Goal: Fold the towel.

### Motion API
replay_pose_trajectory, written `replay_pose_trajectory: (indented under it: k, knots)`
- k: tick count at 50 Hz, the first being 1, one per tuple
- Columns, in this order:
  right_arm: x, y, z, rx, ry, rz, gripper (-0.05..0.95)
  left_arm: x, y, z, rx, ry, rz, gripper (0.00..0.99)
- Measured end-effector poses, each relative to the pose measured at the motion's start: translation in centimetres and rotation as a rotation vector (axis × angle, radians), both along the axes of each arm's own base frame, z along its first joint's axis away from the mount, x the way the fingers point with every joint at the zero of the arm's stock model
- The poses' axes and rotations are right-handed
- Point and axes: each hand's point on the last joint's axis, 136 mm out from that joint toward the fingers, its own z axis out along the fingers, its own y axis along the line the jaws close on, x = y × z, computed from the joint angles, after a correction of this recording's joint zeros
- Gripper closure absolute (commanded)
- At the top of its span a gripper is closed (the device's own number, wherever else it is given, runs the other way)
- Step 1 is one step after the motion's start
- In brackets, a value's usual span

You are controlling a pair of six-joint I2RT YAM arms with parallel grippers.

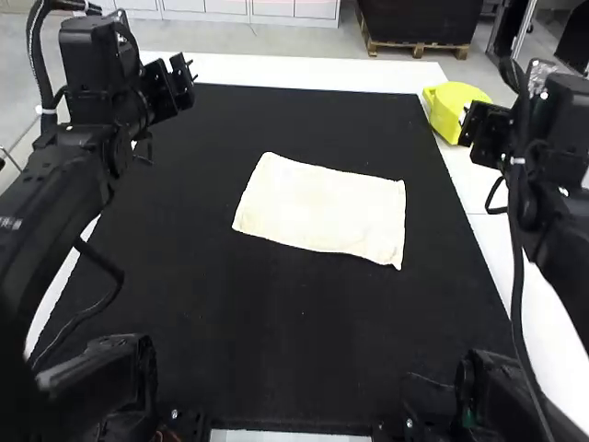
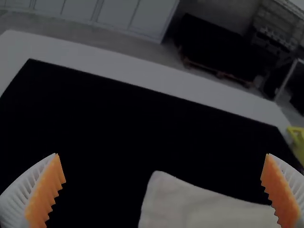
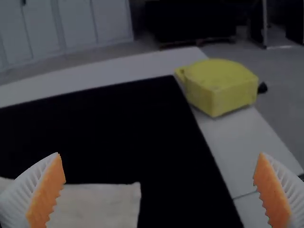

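A cream towel [image 1: 322,208] lies flat as a slightly skewed rectangle near the middle of the black mat; whether it has more than one layer, I cannot tell. My left gripper [image 1: 175,87] is raised over the mat's far left part, away from the towel. On the other side, my right gripper [image 1: 485,132] hangs beyond the mat's right edge. In the left wrist view the left gripper [image 2: 162,154] is wide open, with part of the towel [image 2: 199,209] farther off. The right wrist view has the right gripper [image 3: 159,153] open too, holding nothing, and a towel corner [image 3: 102,204].
A yellow rounded case [image 1: 455,109] stands on the white tabletop [image 1: 474,189] beside the mat's far right corner. Black mat [image 1: 276,341] surrounds the towel on all sides. Cables hang from both arms near the mat's side edges.
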Motion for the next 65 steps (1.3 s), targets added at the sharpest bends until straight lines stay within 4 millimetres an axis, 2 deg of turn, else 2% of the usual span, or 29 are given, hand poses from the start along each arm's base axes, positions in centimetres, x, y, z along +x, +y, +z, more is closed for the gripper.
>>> replay_pose_trajectory:
  k: [7, 15, 25, 30, 39, 48, 57, 65]
  knots:
    - [1.8, -0.2, -1.9, 0.012, 0.079, 0.003, -0.02, 2.0, 0.3, 0.3, -0.001, 0.005, -0.004, 0.028]
    - [3.3, -0.1, -1.8, 0.023, 0.104, 0.018, -0.01, 4.2, 0.4, 0.6, 0.005, 0.017, -0.004, 0.028]
    - [5.5, -0.3, -1.6, 0.047, 0.134, 0.022, -0.01, 7.3, -2.6, -2.4, 0.056, 0.144, -0.080, 0.028]
    - [6.5, -0.4, -2.6, 0.064, 0.171, 0.019, -0.01, 8.8, -3.4, -2.9, 0.079, 0.164, -0.101, 0.028]
    - [8.8, -0.5, -5.1, 0.131, 0.256, 0.018, -0.01, 11.8, -3.2, -3.3, 0.096, 0.184, -0.094, 0.028]
    - [10.9, 0.2, -7.0, 0.190, 0.312, 0.035, -0.01, 15.2, -3.6, -5.7, 0.098, 0.249, -0.103, 0.028]
    - [13.8, 1.2, -8.2, 0.245, 0.352, 0.057, 0.00, 18.1, -5.8, -7.9, 0.103, 0.305, -0.149, 0.028]
    - [16.4, 1.3, -10.3, 0.314, 0.409, 0.049, 0.00, 20.6, -7.5, -9.0, 0.108, 0.331, -0.180, 0.028]
